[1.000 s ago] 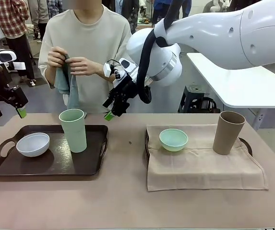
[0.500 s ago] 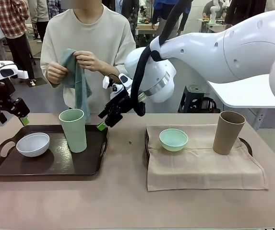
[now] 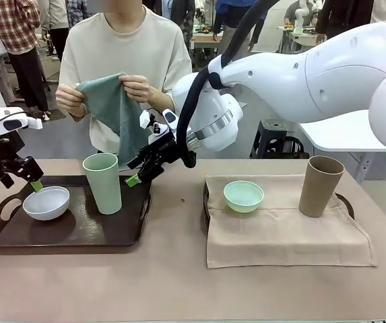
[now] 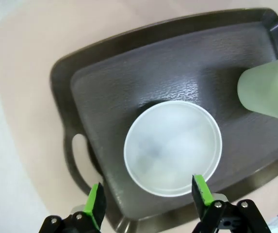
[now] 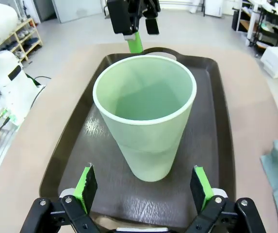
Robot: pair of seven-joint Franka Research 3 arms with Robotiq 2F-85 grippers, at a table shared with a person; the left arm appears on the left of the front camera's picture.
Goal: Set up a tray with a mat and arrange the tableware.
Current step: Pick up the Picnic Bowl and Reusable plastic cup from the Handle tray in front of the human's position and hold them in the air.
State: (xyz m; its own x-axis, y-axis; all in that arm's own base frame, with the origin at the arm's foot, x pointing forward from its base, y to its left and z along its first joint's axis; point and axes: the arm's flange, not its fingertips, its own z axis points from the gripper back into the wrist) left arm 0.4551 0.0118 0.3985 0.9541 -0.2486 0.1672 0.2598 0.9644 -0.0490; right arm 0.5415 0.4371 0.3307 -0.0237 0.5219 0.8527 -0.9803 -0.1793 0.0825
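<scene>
left gripper (image 4: pixel 148 194): fingers spread wide and pinching nothing. It hangs just above the white bowl (image 4: pixel 172 148), at the far left side of its rim.
right gripper (image 5: pixel 142 187): same deal, spread wide with nothing in it. The pale green cup (image 5: pixel 146 111) lines up between the two fingers but sits ahead of them, not touching. From the front, the gripper is over the bare tray's far right corner, just beside the cup's rim.
bare tray (image 3: pixel 78 232): dark brown, with handles, on the left half of the table (image 3: pixel 172 282).
white bowl: on the bare tray, close to its left handle.
pale green cup: upright on the same tray, right of its middle and apart from the bowl.
mat (image 3: pixel 280 235): beige, spread over the second tray (image 3: pixel 344 200) on the table's right half. Its near edge hangs onto the table.
mint green bowl (image 3: pixel 243 196): on the mat near its far left corner.
brown cup (image 3: pixel 320 186): upright at the mat's far right corner.
person (image 3: pixel 122 47): stands at the table's far edge, holding a grey-green cloth (image 3: pixel 115 108) up in both hands.
</scene>
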